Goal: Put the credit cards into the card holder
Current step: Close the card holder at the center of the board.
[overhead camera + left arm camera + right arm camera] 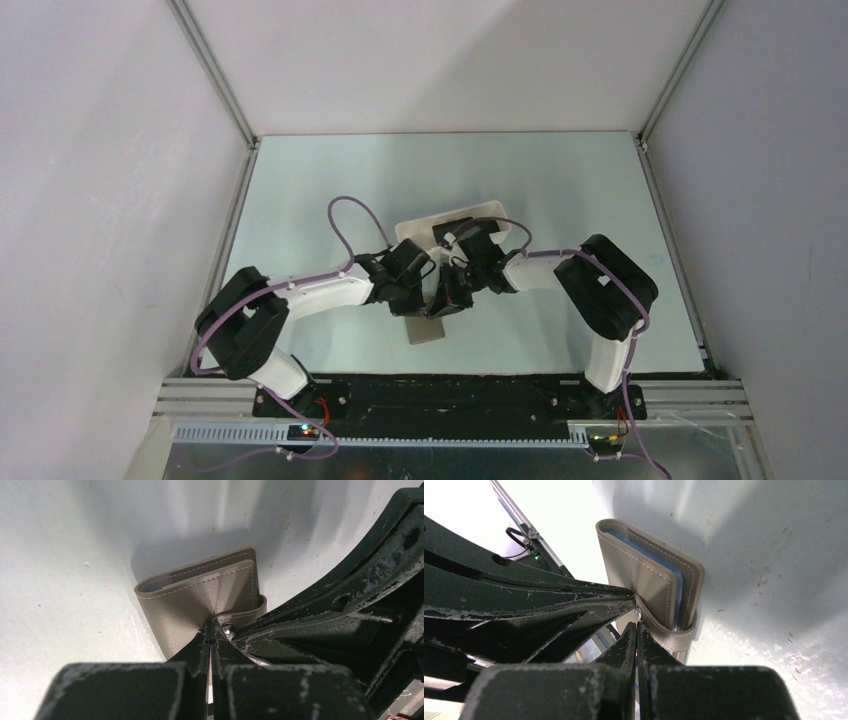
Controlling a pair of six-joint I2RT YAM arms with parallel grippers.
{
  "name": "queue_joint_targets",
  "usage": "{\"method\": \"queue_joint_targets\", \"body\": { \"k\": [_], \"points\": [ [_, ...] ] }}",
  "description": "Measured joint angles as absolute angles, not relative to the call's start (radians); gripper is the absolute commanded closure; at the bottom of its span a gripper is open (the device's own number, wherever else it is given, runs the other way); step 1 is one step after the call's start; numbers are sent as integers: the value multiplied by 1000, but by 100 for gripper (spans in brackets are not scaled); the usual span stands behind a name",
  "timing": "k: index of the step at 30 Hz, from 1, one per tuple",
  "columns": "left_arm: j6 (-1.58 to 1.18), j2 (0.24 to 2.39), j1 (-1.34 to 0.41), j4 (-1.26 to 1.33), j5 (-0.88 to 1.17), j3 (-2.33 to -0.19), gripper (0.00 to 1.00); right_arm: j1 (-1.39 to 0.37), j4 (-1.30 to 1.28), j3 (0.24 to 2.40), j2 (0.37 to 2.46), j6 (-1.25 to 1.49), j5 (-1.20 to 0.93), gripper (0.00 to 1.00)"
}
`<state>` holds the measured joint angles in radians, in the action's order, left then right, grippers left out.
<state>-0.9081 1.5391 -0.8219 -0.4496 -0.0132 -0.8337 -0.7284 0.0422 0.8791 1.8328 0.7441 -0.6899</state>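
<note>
The card holder is a folded grey-brown wallet held tilted over the pale table, with its strap tab wrapped round one edge and blue lining showing between the flaps. In the top view it pokes out below both grippers. My left gripper is shut, with its tips pressed against the wallet's face beside the metal snap. My right gripper is also shut, tips touching the strap by the snap. Nothing shows between either pair of fingers. The credit cards are out of view.
A long white tray lies just behind the two wrists. Both arms meet over the table's middle, the right gripper's fingers crossing the left wrist view. Grey walls close the table on three sides.
</note>
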Motion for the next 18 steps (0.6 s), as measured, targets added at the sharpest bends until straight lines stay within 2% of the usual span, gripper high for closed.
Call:
{"method": "queue_joint_targets", "body": {
  "k": [18],
  "points": [
    [-908, 1539, -822, -452, -15, -834, 100, -730, -34, 940, 1883, 741, -712, 100]
  ]
}}
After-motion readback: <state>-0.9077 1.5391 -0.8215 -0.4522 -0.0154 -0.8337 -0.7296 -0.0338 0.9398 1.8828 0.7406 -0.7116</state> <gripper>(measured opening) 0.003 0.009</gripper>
